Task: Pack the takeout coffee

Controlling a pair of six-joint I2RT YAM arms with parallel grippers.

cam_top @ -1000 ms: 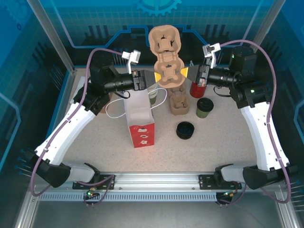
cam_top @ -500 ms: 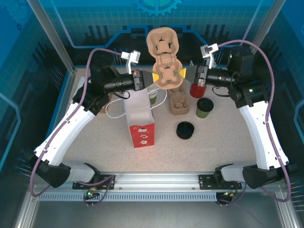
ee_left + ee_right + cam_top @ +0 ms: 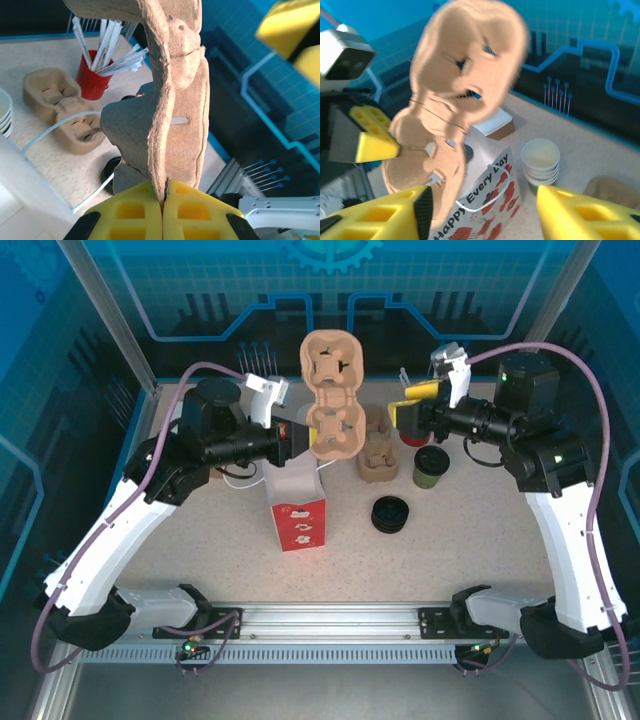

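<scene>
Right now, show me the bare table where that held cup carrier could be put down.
Widest bare patch: the table front, between the paper bag, the black lids and the near rail. A smaller one lies right of the lids, in front of the takeout coffee. The back centre is crowded: carrier stack, red straw cup, coffee and bag stand close together.

Raised pulp cup carrier (image 3: 330,390), seemingly upright, near white-and-red paper bag (image 3: 297,502)

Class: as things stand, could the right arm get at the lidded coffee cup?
Probably yes: the right gripper is open and empty, and the takeout coffee stands close by with nothing over its lid.
</scene>
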